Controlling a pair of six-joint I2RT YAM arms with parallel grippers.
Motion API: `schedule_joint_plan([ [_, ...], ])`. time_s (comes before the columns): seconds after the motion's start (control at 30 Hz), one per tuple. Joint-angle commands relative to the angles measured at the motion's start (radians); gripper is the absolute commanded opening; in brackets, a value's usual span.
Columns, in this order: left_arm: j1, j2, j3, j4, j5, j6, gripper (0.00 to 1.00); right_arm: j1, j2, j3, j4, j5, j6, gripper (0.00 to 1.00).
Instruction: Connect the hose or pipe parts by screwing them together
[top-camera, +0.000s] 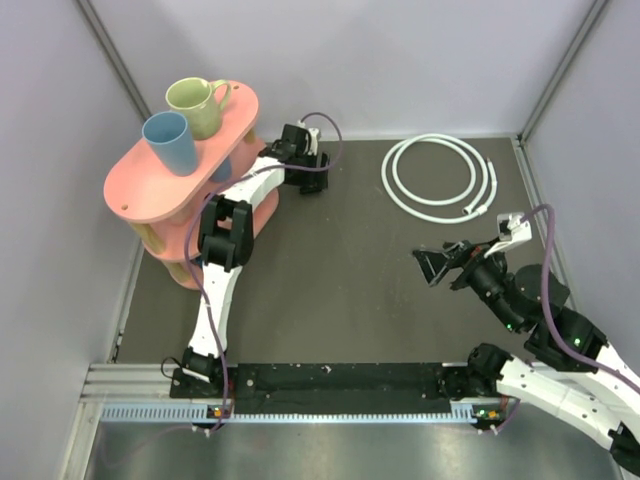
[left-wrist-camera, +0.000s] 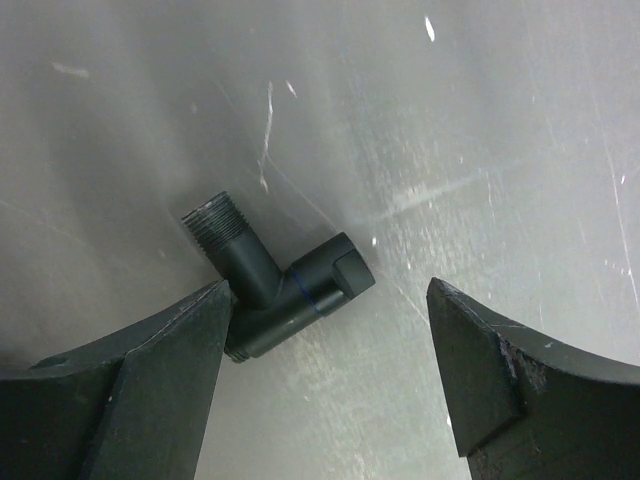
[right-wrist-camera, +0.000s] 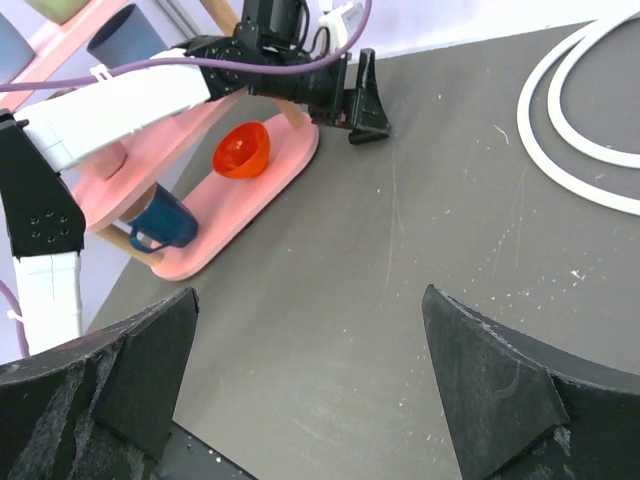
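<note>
The small black T-shaped connector (left-wrist-camera: 275, 285) lies on the dark table, one threaded end pointing up-left. My left gripper (left-wrist-camera: 330, 300) hangs open just above it; the left fingertip (left-wrist-camera: 205, 320) overlaps the connector's lower end, while the right fingertip stands well clear. From above, the left gripper (top-camera: 312, 182) covers the connector. The white hose (top-camera: 437, 178) lies coiled at the back right, its end fitting (top-camera: 481, 210) at the coil's near right side. My right gripper (top-camera: 430, 268) is open and empty in front of the coil, over bare table (right-wrist-camera: 320, 300), with the hose (right-wrist-camera: 575, 135) at its upper right.
A pink three-level shelf (top-camera: 135, 190) stands at the back left, close to the left arm. It carries a green mug (top-camera: 195, 105) and a blue mug (top-camera: 170, 142) on top, with an orange bowl (right-wrist-camera: 241, 150) and a dark blue mug (right-wrist-camera: 160, 220) below. Grey walls enclose the table.
</note>
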Motion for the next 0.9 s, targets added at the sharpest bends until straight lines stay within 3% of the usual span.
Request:
schedule_joint_plan([
  [0.0, -0.03, -0.069, -0.09, -0.048, 0.042, -0.014, 0.83, -0.005, -0.046, 0.006, 0.001, -0.009, 0.005, 0.94],
  [0.5, -0.164, -0.212, -0.336, 0.101, 0.062, -0.06, 0.78, -0.005, -0.009, -0.026, 0.002, -0.02, 0.042, 0.94],
  [0.63, -0.181, -0.25, -0.35, 0.107, -0.021, -0.095, 0.74, -0.005, 0.02, -0.014, 0.01, -0.031, 0.042, 0.93],
  [0.77, -0.178, -0.262, -0.322, 0.063, -0.255, -0.128, 0.77, -0.005, 0.046, -0.008, 0.016, -0.038, 0.047, 0.93],
  [0.87, -0.175, -0.261, -0.299, 0.053, -0.306, -0.131, 0.79, -0.005, 0.04, -0.015, 0.018, -0.038, 0.056, 0.92],
])
